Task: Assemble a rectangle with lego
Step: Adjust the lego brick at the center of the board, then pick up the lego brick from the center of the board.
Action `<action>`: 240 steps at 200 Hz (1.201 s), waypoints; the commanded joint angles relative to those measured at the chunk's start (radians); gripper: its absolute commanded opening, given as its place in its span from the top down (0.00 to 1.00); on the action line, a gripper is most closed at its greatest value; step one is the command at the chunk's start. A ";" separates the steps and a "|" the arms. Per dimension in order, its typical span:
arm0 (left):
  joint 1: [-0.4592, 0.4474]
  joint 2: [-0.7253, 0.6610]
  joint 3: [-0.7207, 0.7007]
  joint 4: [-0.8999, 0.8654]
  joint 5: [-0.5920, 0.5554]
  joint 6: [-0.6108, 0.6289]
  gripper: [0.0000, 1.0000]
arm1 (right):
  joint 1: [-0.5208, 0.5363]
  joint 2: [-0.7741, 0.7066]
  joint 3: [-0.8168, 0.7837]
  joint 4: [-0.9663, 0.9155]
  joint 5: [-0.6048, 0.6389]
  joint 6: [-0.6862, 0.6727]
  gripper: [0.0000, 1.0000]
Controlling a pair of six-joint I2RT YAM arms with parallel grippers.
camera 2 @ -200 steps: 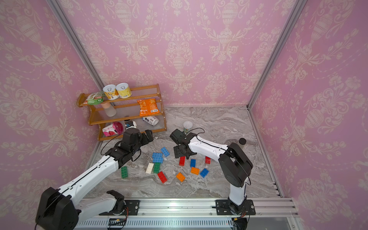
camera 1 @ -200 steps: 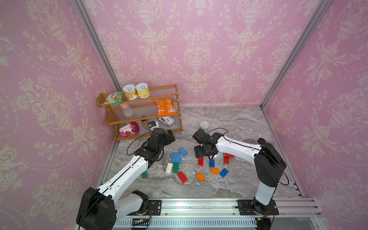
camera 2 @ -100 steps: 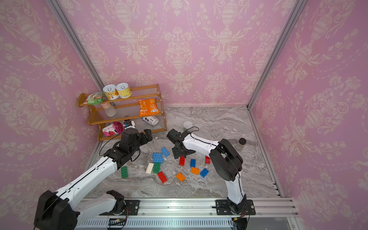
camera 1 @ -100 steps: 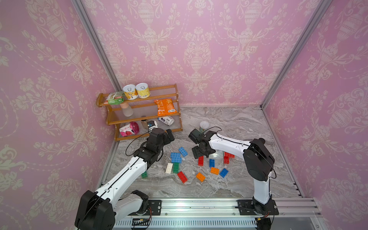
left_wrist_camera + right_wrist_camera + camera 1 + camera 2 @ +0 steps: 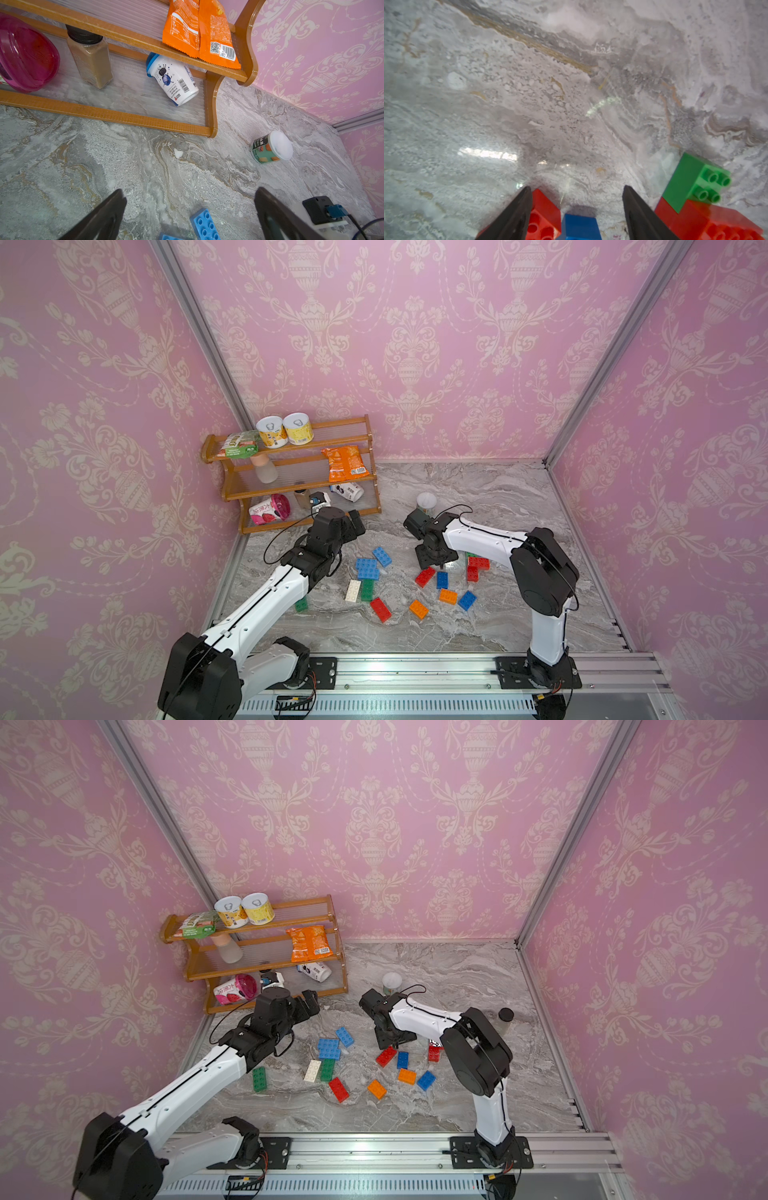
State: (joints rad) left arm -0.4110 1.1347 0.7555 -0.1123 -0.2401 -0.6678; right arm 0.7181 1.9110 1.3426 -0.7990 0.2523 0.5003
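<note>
Right gripper (image 5: 576, 188) fingers (image 5: 517, 216) have narrowed just behind the blue brick (image 5: 580, 225).

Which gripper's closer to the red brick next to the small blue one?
Right. The right gripper hovers just behind the red brick, fingers beside it; the left gripper sits well off, near the shelf.

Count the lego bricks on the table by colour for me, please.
Blue bricks: 5, two of them side by side
Red bricks: 4, counting the L-shaped cluster as 2
Green bricks: 3, one mostly hidden by the right arm
Orange bricks: 2
White brick: 1
Total: 15; the arm may hide more
</note>
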 commanded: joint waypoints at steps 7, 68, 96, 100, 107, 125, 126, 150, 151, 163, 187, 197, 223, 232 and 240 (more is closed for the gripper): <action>-0.008 0.007 0.000 0.013 0.025 0.000 0.01 | -0.005 -0.093 -0.054 -0.020 0.008 0.019 0.31; -0.008 -0.022 -0.011 0.000 0.006 -0.004 0.01 | 0.053 -0.176 -0.078 0.017 -0.152 -0.043 0.25; -0.008 -0.033 -0.015 -0.010 -0.005 -0.006 0.01 | 0.082 -0.117 -0.036 -0.002 -0.175 -0.097 0.18; -0.008 -0.034 -0.015 -0.011 -0.007 -0.006 0.01 | 0.081 -0.106 -0.031 -0.005 -0.178 -0.105 0.17; -0.008 -0.036 -0.017 -0.012 -0.008 -0.006 0.01 | 0.082 -0.090 -0.024 -0.008 -0.185 -0.122 0.15; -0.008 -0.041 -0.015 -0.018 -0.008 -0.005 0.01 | 0.082 -0.061 -0.016 -0.010 -0.197 -0.168 0.12; -0.008 -0.041 -0.015 -0.018 -0.009 -0.005 0.01 | 0.082 -0.059 -0.015 -0.009 -0.198 -0.171 0.12; -0.008 -0.044 -0.015 -0.022 -0.016 -0.001 0.01 | 0.081 -0.023 0.000 -0.020 -0.200 -0.227 0.10; -0.008 -0.044 -0.015 -0.022 -0.017 -0.001 0.01 | 0.081 -0.020 0.001 -0.021 -0.200 -0.229 0.10; -0.009 -0.044 -0.015 -0.022 -0.018 -0.003 0.01 | 0.081 -0.008 0.007 -0.023 -0.197 -0.248 0.10; -0.008 -0.043 -0.014 -0.021 -0.019 -0.004 0.01 | 0.081 0.011 0.019 -0.027 -0.193 -0.266 0.10; -0.008 -0.040 -0.011 -0.020 -0.018 -0.004 0.01 | 0.080 0.020 0.028 -0.032 -0.192 -0.267 0.11; -0.008 -0.038 -0.006 -0.019 -0.020 -0.003 0.01 | 0.079 0.037 0.040 -0.035 -0.183 -0.264 0.12; -0.008 -0.038 -0.003 -0.020 -0.022 -0.001 0.01 | 0.078 0.042 0.041 -0.035 -0.182 -0.263 0.13; -0.008 -0.038 -0.002 -0.019 -0.022 0.000 0.01 | 0.075 0.045 0.043 -0.035 -0.184 -0.262 0.14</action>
State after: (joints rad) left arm -0.4110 1.1065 0.7536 -0.1139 -0.2352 -0.6678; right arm 0.8001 1.9308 1.3598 -0.8028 0.0597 0.2573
